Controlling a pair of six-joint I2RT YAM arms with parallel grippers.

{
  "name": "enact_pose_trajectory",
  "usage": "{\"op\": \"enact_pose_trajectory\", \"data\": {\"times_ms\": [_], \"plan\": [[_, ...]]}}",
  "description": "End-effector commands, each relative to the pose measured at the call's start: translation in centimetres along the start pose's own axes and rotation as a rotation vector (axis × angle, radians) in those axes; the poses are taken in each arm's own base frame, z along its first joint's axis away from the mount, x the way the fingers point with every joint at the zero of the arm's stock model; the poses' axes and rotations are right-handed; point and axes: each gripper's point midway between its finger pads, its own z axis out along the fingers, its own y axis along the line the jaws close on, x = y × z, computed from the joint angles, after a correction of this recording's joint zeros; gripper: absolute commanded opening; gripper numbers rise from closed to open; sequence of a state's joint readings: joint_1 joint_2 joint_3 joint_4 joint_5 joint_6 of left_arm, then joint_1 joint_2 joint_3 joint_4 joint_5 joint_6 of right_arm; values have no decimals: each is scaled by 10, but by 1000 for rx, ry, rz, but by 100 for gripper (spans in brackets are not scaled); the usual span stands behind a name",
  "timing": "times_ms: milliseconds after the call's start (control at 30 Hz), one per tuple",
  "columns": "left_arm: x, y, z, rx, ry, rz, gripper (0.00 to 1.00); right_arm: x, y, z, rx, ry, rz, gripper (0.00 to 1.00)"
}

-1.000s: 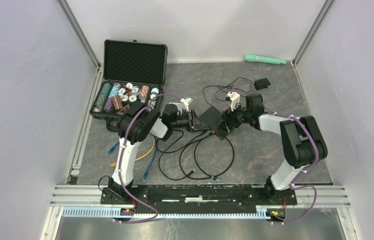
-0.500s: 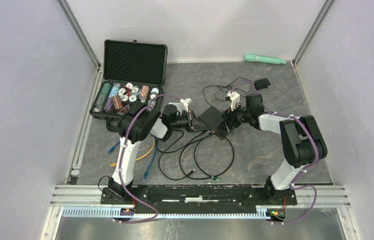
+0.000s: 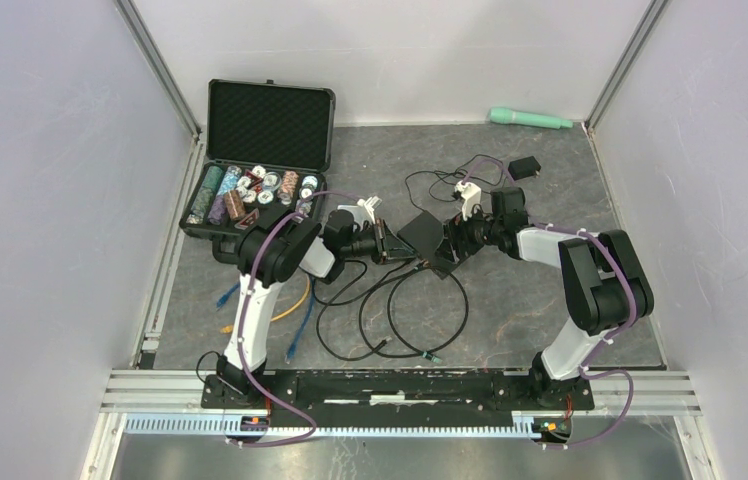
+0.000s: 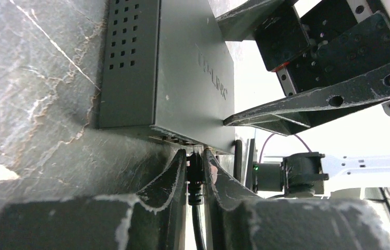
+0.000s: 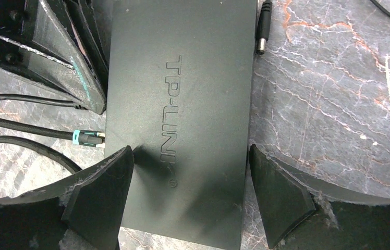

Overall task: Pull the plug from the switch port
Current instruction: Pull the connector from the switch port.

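My left gripper [image 4: 195, 155], clamped on the plug [image 4: 195, 178], has drawn back slightly to the left; the plug seems still seated. My right gripper [image 5: 190, 151] pinches the switch [image 5: 182, 78].

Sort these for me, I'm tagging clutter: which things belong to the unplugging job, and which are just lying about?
Job: switch; plug; left gripper, pinching the plug; right gripper, at the switch's sides.

Lying about: chip case; green flashlight; black adapter; orange cable; loose barrel connector.
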State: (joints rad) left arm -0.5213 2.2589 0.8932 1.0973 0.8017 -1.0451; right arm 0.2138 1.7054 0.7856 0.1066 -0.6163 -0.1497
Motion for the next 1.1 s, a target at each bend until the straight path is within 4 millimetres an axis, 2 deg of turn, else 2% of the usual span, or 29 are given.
{"op": "enact_pose_trajectory", "data": {"times_ms": [0, 267, 333, 533, 733, 867, 1067], "plan": [[25, 39, -9, -76, -8, -188, 2, 52, -23, 0, 136, 148, 48, 86], [28, 42, -13, -50, -58, -290, 2, 55, -22, 0, 142, 152, 66, 86], [32, 44, -13, -54, -47, -281, 2, 48, -19, 1, 118, 135, 56, 87], [35, 41, -13, -44, -11, -156, 2, 9, -8, -1, 33, 56, -25, 97], [31, 44, -12, -92, 4, -84, 2, -12, -4, -5, 20, 31, -109, 98], [32, 50, -13, -128, 14, -63, 2, -16, 9, -3, -26, 55, -143, 98], [31, 54, -13, -164, 20, -40, 2, -22, 18, 1, -16, 61, -187, 98]]}}
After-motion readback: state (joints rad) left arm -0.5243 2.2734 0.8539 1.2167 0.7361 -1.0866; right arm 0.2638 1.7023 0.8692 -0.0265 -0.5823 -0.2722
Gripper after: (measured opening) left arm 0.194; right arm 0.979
